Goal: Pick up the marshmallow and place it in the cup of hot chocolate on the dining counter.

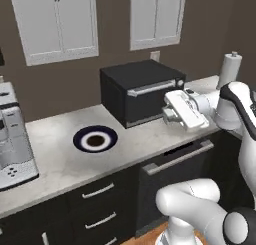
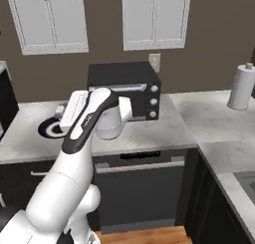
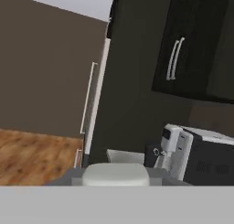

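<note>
Left base view: gripper (image 1: 172,114) hangs above marbled tabletop (image 1: 60,161), in front of black toaster oven (image 1: 140,91), right of blue-rimmed plate (image 1: 95,139). Jaws pressed together; hand view shows white marshmallow (image 3: 115,173) between them. Judgement: carry gently toward dining counter, keep pinch steady.

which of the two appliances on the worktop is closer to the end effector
The black toaster oven, the dark box with a silver handle: the end effector is right in front of it. The white coffee machine sits far off at the worktop's other end.
</note>
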### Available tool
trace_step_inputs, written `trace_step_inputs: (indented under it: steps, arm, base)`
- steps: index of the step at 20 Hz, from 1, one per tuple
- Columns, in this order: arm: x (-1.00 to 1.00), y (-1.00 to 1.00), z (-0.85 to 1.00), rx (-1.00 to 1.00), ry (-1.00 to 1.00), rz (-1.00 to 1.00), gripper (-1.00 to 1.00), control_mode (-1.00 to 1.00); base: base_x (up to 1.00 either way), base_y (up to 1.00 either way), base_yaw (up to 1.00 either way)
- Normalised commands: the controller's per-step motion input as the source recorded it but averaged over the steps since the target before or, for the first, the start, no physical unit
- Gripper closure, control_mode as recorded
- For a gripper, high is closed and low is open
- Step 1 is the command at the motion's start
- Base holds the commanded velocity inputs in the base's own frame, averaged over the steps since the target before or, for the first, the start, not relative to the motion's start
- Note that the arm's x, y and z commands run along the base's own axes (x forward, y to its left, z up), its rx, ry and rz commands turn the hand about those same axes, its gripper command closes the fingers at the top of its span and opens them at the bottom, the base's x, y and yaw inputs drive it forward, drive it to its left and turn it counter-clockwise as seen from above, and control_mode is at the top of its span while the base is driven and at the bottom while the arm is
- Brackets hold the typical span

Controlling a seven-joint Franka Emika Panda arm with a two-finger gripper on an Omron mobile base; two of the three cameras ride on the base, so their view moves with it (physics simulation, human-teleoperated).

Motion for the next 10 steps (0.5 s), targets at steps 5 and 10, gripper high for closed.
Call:
trace_step_inputs:
  steps: [5, 10]
  arm:
    - [0.0, 0.0, 0.0, 0.0, 0.0, 0.0, 1.0, 1.0]
    - [0.0, 0.0, 0.0, 0.0, 0.0, 0.0, 1.0, 1.0]
  base:
    - [0.0, 0.03, -1.0]
    - [0.0, 0.02, -1.0]
